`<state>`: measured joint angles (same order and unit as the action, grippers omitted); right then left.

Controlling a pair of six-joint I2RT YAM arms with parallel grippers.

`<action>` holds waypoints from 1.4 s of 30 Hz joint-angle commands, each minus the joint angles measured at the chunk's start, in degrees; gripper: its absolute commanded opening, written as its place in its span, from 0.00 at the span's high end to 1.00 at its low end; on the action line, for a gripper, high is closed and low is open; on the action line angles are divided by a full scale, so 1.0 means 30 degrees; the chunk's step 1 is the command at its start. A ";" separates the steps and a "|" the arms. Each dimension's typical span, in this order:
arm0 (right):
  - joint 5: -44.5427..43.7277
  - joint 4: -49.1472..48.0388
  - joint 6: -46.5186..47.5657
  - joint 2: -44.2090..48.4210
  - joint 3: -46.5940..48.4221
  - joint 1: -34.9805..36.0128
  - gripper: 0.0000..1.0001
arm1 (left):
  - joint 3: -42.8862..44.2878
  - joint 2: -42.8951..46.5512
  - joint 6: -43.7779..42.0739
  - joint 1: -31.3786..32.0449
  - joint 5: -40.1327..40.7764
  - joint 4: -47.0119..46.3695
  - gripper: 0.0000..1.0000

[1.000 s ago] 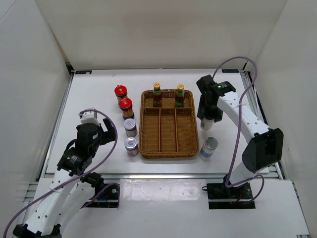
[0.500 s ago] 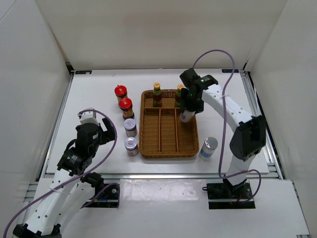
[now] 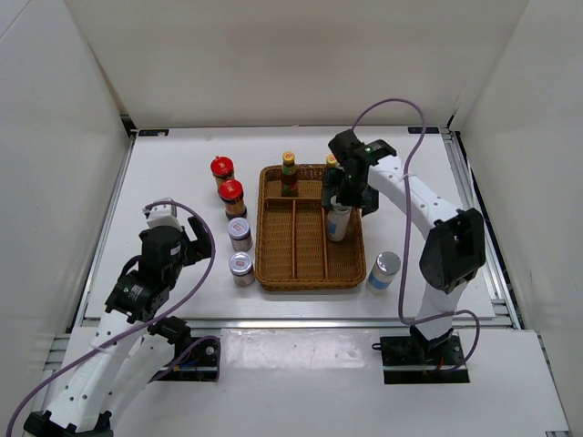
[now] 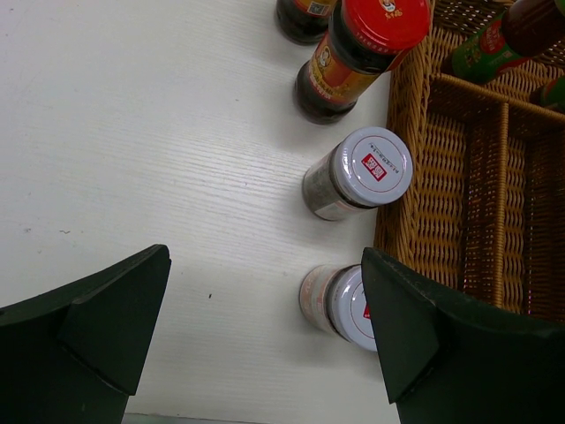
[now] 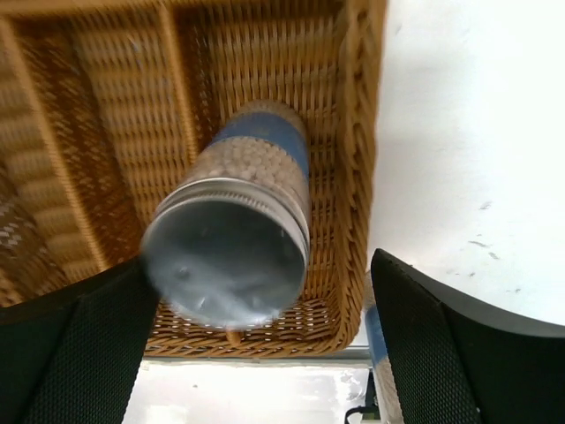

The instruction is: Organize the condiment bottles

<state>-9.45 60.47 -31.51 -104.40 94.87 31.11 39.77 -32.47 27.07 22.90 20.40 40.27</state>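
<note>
Open left claw point(image 4: 265, 256), two silver-lidded jars point(image 4: 362, 172) beside wicker tray point(image 4: 408, 102), red-capped jar point(image 4: 357, 44) beyond

Place: robot lab. White table point(image 3: 173, 182), bare white walls point(image 3: 291, 64), my left arm point(image 3: 137, 282) and right arm point(image 3: 435, 214) bolted on.

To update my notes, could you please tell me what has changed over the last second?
The right tool carried a blue-white-labelled jar leftward into the right compartment of the wicker tray and let go. The left tool and the other bottles stayed put.

Brown wicker tray point(image 3: 276, 241); red-capped jar point(image 4: 360, 49); blue-labelled silver-lidded jar point(image 5: 238, 221).
</note>
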 commanded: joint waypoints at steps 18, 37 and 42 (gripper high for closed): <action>-0.0775 0.3487 -0.4353 1.0866 -0.9444 -0.1201 0.01 | -0.0600 0.0188 0.0908 0.0249 0.0289 -0.0182 0.00; -0.1823 0.5442 -0.4232 1.0366 -0.5584 -0.0383 1.00 | -0.0776 0.0364 0.0559 0.0425 0.0463 -0.0182 0.00; -0.2708 0.5626 -0.4002 1.0542 -0.3267 0.0613 1.00 | -0.0776 0.0364 0.0381 0.0835 0.0638 -0.0182 0.00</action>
<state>-15.73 75.77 -42.92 -74.83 80.29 31.00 37.87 -31.90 28.95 24.82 20.64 40.25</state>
